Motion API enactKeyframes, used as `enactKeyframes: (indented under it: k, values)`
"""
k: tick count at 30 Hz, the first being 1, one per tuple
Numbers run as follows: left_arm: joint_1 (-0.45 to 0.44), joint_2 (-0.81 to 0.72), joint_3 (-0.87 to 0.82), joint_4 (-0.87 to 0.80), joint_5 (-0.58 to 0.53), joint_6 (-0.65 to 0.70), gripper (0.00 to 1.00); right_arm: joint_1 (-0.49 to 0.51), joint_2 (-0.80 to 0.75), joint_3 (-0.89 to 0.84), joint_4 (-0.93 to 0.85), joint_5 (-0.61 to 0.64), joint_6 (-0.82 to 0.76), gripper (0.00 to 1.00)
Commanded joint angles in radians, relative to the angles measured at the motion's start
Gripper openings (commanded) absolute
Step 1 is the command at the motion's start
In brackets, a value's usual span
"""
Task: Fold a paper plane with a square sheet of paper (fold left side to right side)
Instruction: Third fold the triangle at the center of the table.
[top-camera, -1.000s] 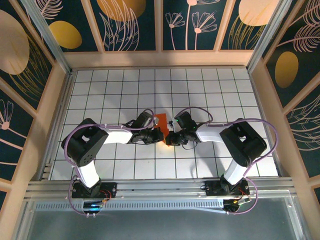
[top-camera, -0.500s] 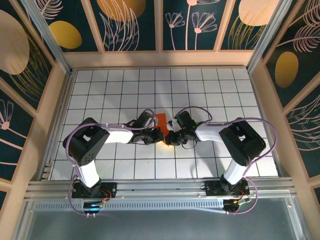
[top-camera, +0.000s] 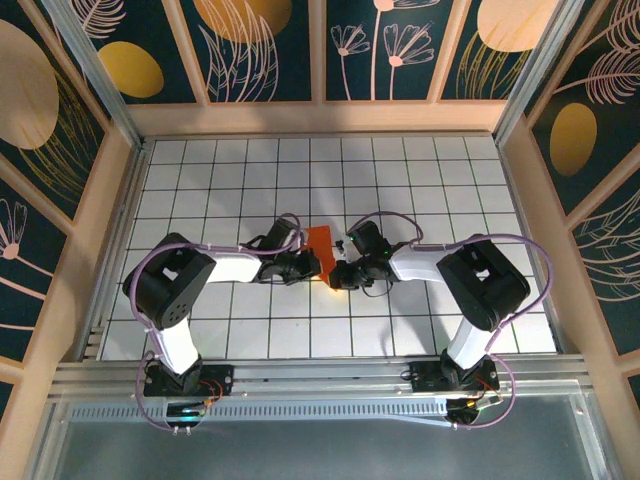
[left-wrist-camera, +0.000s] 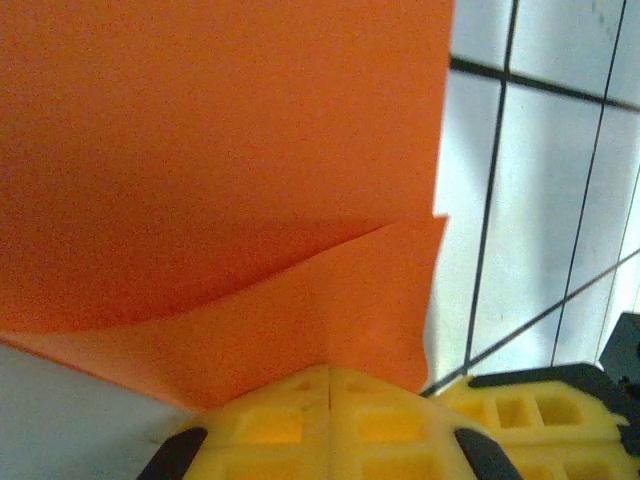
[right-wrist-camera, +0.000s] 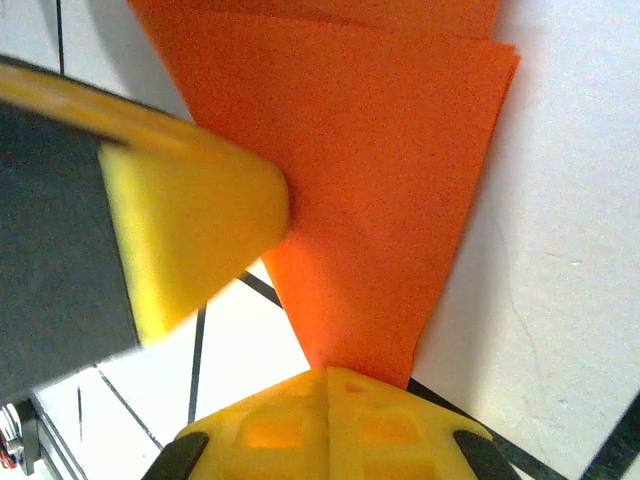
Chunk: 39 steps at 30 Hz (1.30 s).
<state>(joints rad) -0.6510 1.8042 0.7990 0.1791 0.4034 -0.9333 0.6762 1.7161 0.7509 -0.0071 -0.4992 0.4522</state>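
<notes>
The orange paper (top-camera: 320, 244) sits folded into a narrow shape at the middle of the gridded table, between my two grippers. My left gripper (top-camera: 312, 266) is shut on its near left edge; in the left wrist view the orange paper (left-wrist-camera: 230, 180) has a crease line running across it and enters the closed yellow fingers (left-wrist-camera: 330, 415). My right gripper (top-camera: 338, 274) is shut on the near tip; the orange paper (right-wrist-camera: 370, 170) narrows to a point between the closed fingers (right-wrist-camera: 330, 420). The left gripper's yellow finger (right-wrist-camera: 180, 230) lies against the paper's left edge.
White tiles with black grid lines (top-camera: 420, 190) spread all around the paper. Wooden walls (top-camera: 320, 115) enclose the table at the back and sides. Both arms' forearms (top-camera: 240, 268) and cables meet near the table's middle.
The left arm has drawn slightly left and back, and the orange paper between the grippers shows a little wider and more raised. The right arm has barely moved.
</notes>
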Motion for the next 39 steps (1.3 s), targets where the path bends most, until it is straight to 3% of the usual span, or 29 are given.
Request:
enactKeyframes:
  k: [1,18,25,32,39]
  values:
    - [0.069,0.021,-0.03,-0.033,-0.087,0.024,0.0,0.001,0.088,-0.058,-0.177,0.144,-0.024,0.0]
    - [0.245,-0.013,-0.075,-0.021,-0.108,0.119,0.0,0.004,0.089,-0.059,-0.169,0.123,-0.016,0.0]
    - [0.273,-0.084,-0.057,-0.098,-0.146,0.17,0.0,0.003,0.086,-0.053,-0.152,0.104,-0.011,0.0]
    - [0.265,-0.212,-0.086,-0.11,-0.126,0.198,0.0,0.003,0.086,-0.049,-0.141,0.096,-0.009,0.0]
    - [0.113,-0.21,-0.071,-0.02,-0.015,0.156,0.0,0.003,0.091,-0.048,-0.141,0.097,-0.005,0.0]
